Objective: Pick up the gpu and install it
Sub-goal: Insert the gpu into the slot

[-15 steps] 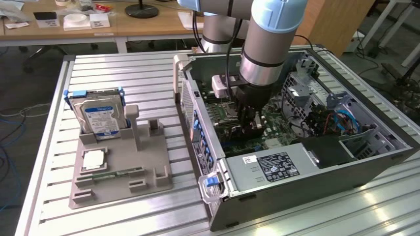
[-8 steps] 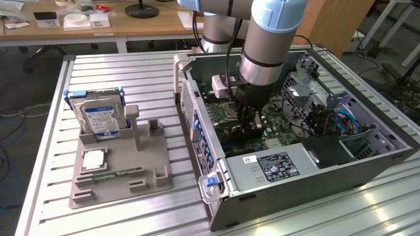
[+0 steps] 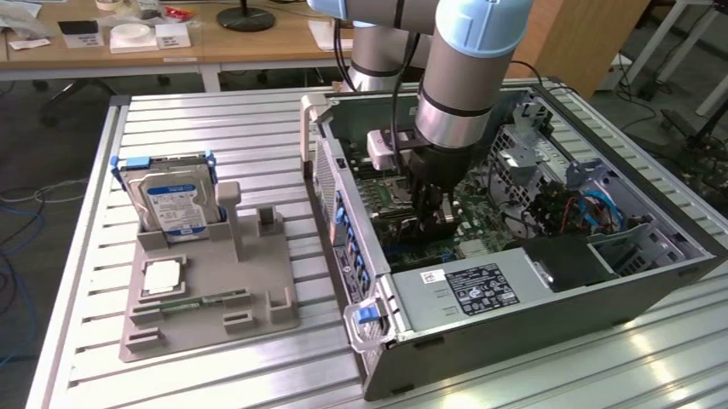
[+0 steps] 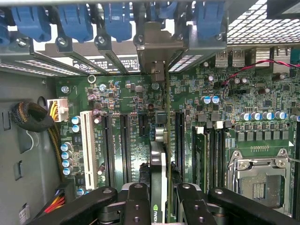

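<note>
My gripper (image 3: pixel 434 220) reaches down into the open computer case (image 3: pixel 341 196), over the motherboard (image 3: pixel 393 209). In the wrist view the gpu (image 4: pixel 158 154) stands edge-on between my black fingers (image 4: pixel 136 205), and my gripper (image 4: pixel 161 212) is shut on it. The card runs along a long expansion slot of the motherboard (image 4: pixel 117 93). Its silver bracket (image 4: pixel 157 49) sits against the case's rear slot openings under the blue clips (image 4: pixel 117 18). Whether the card's edge is seated in the slot I cannot tell.
A grey fixture (image 3: pixel 245 294) on the slatted metal table at the exterior view's left holds an upright hard drive (image 3: pixel 170 200), a square chip (image 3: pixel 159 274) and a narrow green memory stick (image 3: pixel 187 300). Inside the case are a labelled power supply (image 3: pixel 472 290), blue cables (image 3: pixel 586 209) and a CPU socket (image 4: pixel 255 176).
</note>
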Controlling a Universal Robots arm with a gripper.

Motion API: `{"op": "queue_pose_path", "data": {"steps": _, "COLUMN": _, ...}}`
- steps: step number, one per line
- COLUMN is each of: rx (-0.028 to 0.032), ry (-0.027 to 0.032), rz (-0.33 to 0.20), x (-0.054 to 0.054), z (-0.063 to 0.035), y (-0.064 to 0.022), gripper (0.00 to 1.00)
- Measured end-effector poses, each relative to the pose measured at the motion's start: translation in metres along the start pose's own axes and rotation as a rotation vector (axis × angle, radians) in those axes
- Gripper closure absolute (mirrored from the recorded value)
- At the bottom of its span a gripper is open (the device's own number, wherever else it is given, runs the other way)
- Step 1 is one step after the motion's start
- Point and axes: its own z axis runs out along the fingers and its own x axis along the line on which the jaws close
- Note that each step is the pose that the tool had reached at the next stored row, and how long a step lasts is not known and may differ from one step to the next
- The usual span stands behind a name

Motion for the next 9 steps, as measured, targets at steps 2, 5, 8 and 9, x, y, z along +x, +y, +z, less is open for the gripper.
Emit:
{"op": "queue_pose_path", "data": {"steps": 2, "rx": 0.0001, "ry": 0.0001, "rz": 0.0, "x": 0.0, "z": 0.0, "y": 0.0, "gripper": 0.73}}
{"op": "queue_pose_path", "data": {"steps": 5, "rx": 0.0004, "ry": 0.0, "rz": 0.0, "x": -0.0001, "z": 0.0, "y": 0.0, "gripper": 0.73}}
{"op": "queue_pose_path", "data": {"steps": 8, "rx": 0.0005, "ry": 0.0001, "rz": 0.0, "x": -0.0001, "z": 0.0001, "y": 0.0, "gripper": 0.73}}
{"op": "queue_pose_path", "data": {"steps": 9, "rx": 0.0009, "ry": -0.0008, "rz": 0.0, "x": -0.0001, "z": 0.0002, "y": 0.0, "gripper": 0.73}}
